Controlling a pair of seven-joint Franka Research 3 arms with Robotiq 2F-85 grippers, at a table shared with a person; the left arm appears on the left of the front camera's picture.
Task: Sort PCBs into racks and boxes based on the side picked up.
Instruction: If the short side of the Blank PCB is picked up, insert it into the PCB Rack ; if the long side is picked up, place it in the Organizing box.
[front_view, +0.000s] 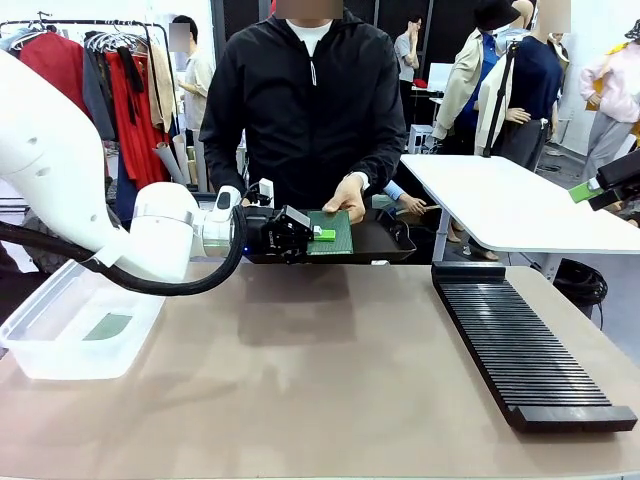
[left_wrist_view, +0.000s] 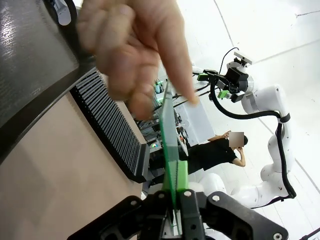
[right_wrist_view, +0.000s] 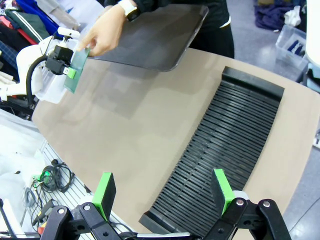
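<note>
**Circuit board held between left pincer and a person's hand, above the far edge of the table**

- Circuit board (front_view: 333, 232): green, thin, rectangular. Held in the air over the far middle of the table (front_view: 300, 380), in front of the person (front_view: 310, 100). In the left wrist view it stands edge-on, rising straight up from between the pincer's fingers.
- Left pincer (front_view: 318, 236): reaching in from the left side, clenched on the near edge of the circuit board; green pads pressed against both faces.
- Person's hand (front_view: 348, 197): fingers on the far edge of the same board, so both hand and pincer touch it at once. In the right wrist view the hand grips the board's upper part.
- Black tray (front_view: 385, 240): shallow, dark, held up just behind and below the board at the table's far edge.
- Rack (front_view: 520, 345): long, black, many narrow parallel slots, a raised lip at the near end. Lies on the right side of the table, well apart from the board. No board visible in its slots.
- Clear tub (front_view: 70, 330): translucent, rounded corners, at the left edge of the table. A flat green piece (front_view: 107, 326) lies on its floor.
- Right pincer (right_wrist_view: 162, 192): released, fingers spread wide, nothing between them; hanging high on the right side.
</note>
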